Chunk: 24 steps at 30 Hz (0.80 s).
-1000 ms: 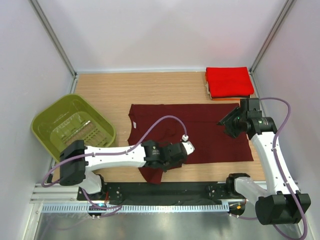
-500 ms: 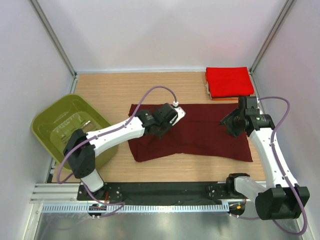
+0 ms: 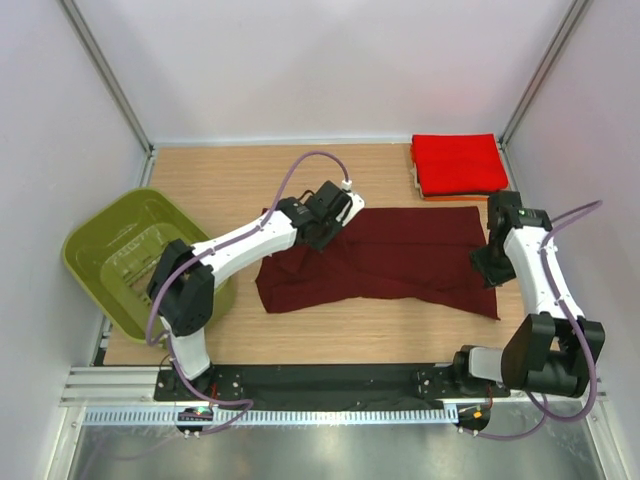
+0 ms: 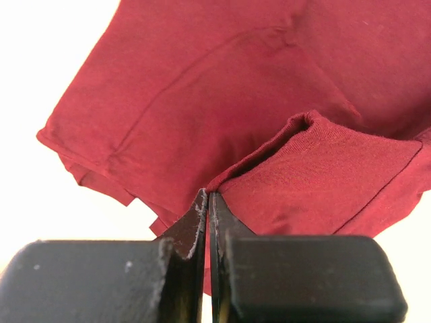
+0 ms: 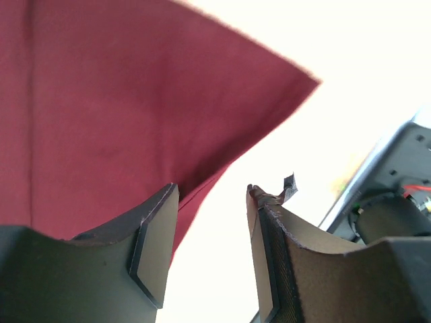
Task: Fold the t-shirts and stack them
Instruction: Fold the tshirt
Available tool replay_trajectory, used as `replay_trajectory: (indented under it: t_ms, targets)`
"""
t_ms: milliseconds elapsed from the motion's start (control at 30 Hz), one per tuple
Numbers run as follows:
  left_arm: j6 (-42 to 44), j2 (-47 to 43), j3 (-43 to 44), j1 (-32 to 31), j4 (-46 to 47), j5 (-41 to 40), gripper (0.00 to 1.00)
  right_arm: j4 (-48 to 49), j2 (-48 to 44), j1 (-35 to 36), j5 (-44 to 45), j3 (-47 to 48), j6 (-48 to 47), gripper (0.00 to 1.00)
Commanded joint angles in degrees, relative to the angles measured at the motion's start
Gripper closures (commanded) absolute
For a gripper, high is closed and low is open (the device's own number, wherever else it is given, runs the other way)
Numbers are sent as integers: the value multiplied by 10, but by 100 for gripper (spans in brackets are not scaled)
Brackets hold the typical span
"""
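**Mid-table: maroon shirt pinched on the left, right jaws free**

At the middle of the table (image 3: 210, 175) I see the dark maroon t-shirt (image 3: 400, 262) spread flat but rumpled, its long side running left to right. The left gripper (image 3: 318, 236) sits over the left part of the shirt. In the left wrist view its fingers (image 4: 182, 235) are pressed together on a raised fold of maroon cloth, with only a thin slit between them. The right gripper (image 5: 210, 192) hangs over the shirt's right edge, near its near corner. Its jaws stand moderately apart with nothing between them, and maroon cloth shows below and to the left.

In the far right corner I note the bright red t-shirt (image 3: 458, 162), folded into a neat rectangle on top of a thin orange layer. The olive-green basket (image 3: 92, 238) sits at the left edge, close beside the maroon shirt and well apart from the red one.
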Motion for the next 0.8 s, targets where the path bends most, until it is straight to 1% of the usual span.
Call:
replay_trajectory:
  t_ms: [0, 67, 167, 267, 400, 500, 600, 667, 767]
  targets:
    - [6, -4, 29, 14, 23, 5, 100, -48, 12, -27, 50, -8, 66, 48]
    - [3, -3, 30, 15, 24, 9, 100, -51, 17, -50, 45, -24, 89, 49]
    - [-8, -2, 27, 15, 24, 22, 100, -32, 15, -68, 50, -63, 111, 50]
    - [-18, 0, 22, 15, 24, 33, 100, -11, 13, -71, 46, -96, 128, 50]
    - [-24, 2, 18, 15, 24, 36, 100, 5, 5, -75, 45, -148, 176, 50]
    - [-22, 6, 20, 15, 17, 34, 100, 36, 2, -79, 37, -182, 194, 50]
    - [-18, 7, 19, 15, 9, 34, 100, 67, 2, -82, 46, -215, 219, 50]
    - [-17, 5, 17, 15, 9, 33, 100, 118, -2, -95, 41, -234, 215, 50]
    - [-16, 1, 6, 15, 9, 30, 100, 158, -9, -105, 43, -268, 219, 50]
